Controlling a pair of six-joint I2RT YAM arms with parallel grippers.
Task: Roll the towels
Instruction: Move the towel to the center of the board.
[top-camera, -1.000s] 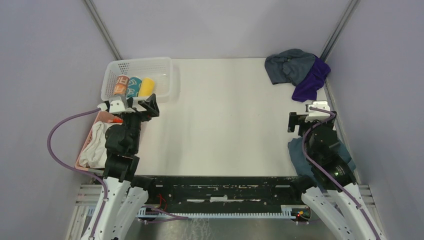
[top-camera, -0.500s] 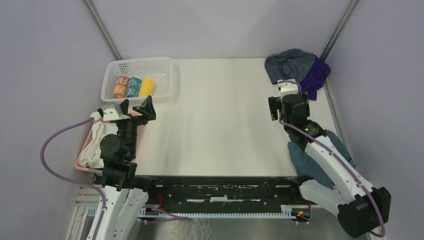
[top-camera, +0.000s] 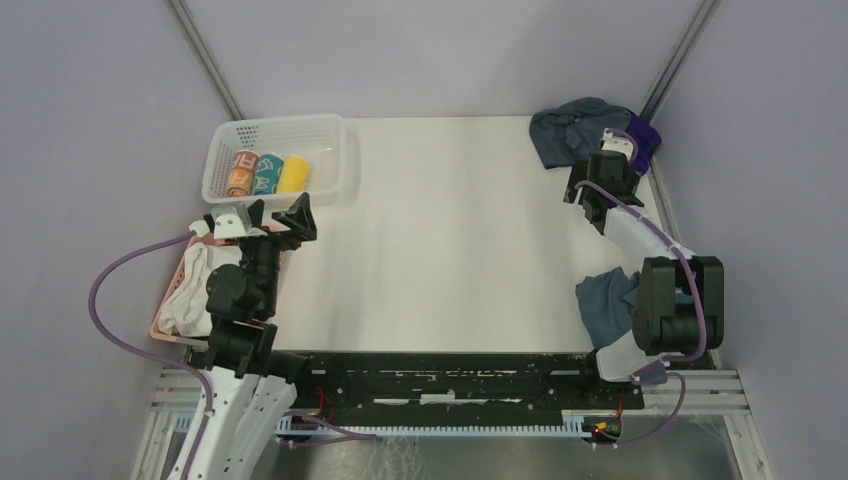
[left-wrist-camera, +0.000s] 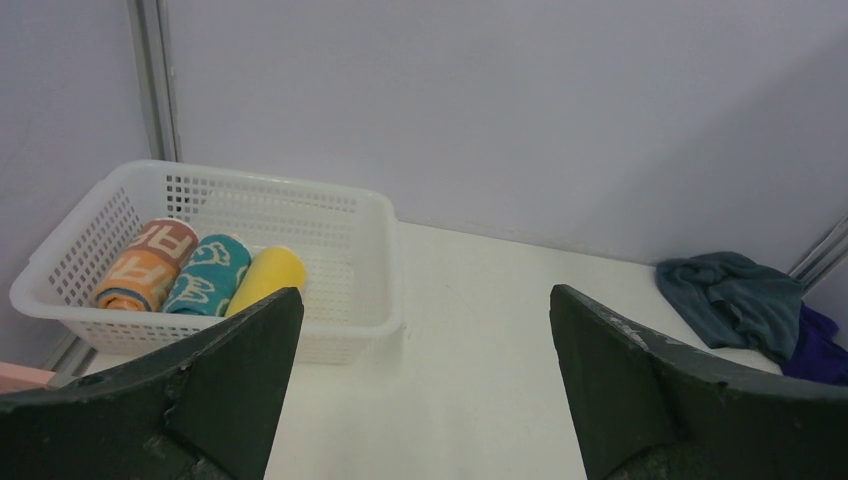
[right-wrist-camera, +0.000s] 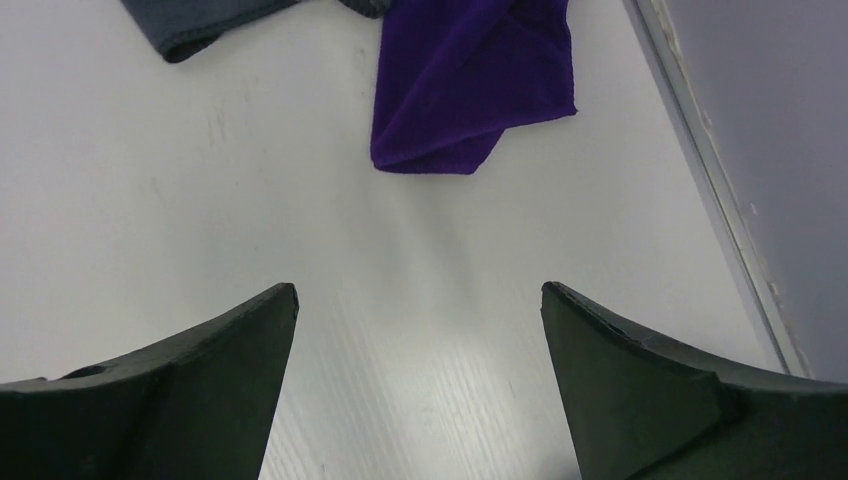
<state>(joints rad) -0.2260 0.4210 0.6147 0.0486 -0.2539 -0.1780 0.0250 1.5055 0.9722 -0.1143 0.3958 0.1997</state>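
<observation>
Right gripper, jaws wide, hovers just short of the purple towel, likely lining up a grab; left gripper, equally wide, idles well apart from it.

"Where does the overhead camera sit?"

"High up behind the arm bases, looking down the whole table, far enough back to catch both side walls."

"And the left wrist one?"

"High, facing almost level toward the back wall past the left gripper. The white basket is close on its left, and the grey towel and purple towel are far off to the right."

"The right wrist?"

"Tipped steeply down, close over the far right corner, past the right gripper. The purple towel looks big, and there's only a hem of the grey towel."

"Any overlap?"

"All three see both towels. The overhead and left wrist cameras share the basket."
</observation>
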